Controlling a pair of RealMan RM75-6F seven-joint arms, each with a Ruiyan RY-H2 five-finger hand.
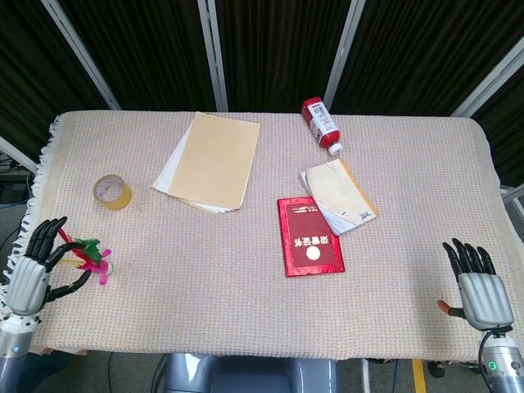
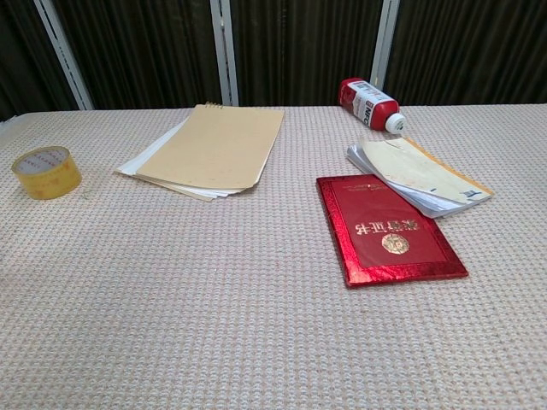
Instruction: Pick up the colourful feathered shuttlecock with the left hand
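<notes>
With colourful feathered shuttlecock [image 1: 92, 255] pinched in fingers of left hand [image 1: 31, 272] at lower left of frame, over beige woven cloth's [image 1: 205, 270] edge: grip feather base firmly, don't crush. Right hand [image 1: 479, 288] lower right, fingers apart, holding nothing.
</notes>
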